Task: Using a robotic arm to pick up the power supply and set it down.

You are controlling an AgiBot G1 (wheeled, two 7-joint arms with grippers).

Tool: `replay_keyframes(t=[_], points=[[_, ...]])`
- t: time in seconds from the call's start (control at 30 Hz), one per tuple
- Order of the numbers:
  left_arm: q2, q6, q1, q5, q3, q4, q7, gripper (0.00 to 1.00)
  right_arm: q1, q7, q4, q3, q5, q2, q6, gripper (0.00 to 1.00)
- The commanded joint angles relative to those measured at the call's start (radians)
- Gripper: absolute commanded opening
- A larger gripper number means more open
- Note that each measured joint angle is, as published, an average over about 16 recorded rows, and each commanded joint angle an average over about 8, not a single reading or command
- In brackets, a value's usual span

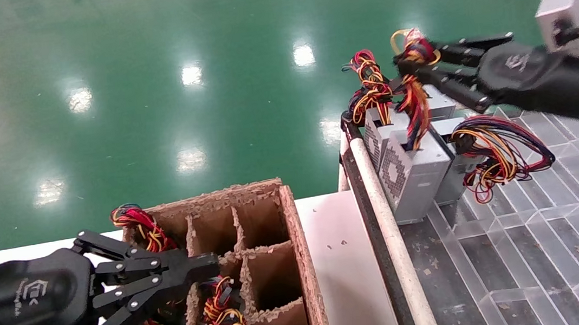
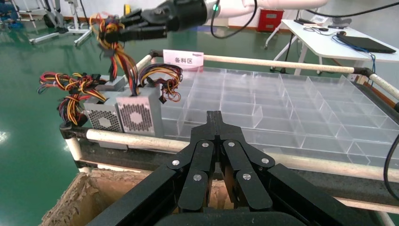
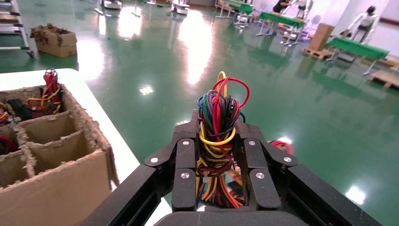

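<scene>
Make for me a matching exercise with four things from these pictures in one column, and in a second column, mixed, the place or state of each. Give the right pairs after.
Things:
1. right gripper
2. left gripper
3. power supply
4. cardboard box

Places or states:
A. stands on the white table, divided into cells, some holding wires
B. shut, hovering over the divided box
C. stands at the corner of the clear tray, perforated face outward
D. shut on a tied wire bundle, raised above the tray

Pairs: 1-D, 2-B, 3-C, 4-A
</scene>
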Motion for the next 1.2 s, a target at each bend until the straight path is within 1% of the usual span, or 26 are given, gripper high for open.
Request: replay_keyframes(t=[0.03,0.2,0.23,0.47,0.5,0.93,1.2], points=[[0.0,0.0,0.0,0.0,0.0,0.0,0.0,0.0,-0.016,-0.008,-0.006,0.005,0.009,-0.013,0.0,0.0],[0.0,0.0,0.0,0.0,0.0,0.0,0.0,0.0,-0.035,0.004,-0.016,0.003,0.008,-0.035,-0.001,0.01],[0.0,0.0,0.0,0.0,0.0,0.0,0.0,0.0,-0.038,0.008,-0.018,0.002,0.006,-0.039,-0.002,0.07],[0.0,0.0,0.0,0.0,0.0,0.0,0.0,0.0,-0.039,0.034,-0.027,-0.009,-0.008,-0.06,-0.003,0.94],[0.0,0.0,0.0,0.0,0.0,0.0,0.0,0.0,-0.036,0.037,-0.027,-0.011,-0.011,-0.062,-0.003,1.0],[0.0,0.0,0.0,0.0,0.0,0.0,0.0,0.0,0.016,0.074,-0.031,-0.052,-0.071,-0.093,0.004,1.0],[0.0,0.0,0.0,0.0,0.0,0.0,0.0,0.0,0.065,0.107,-0.03,-0.085,-0.119,-0.102,0.002,1.0]])
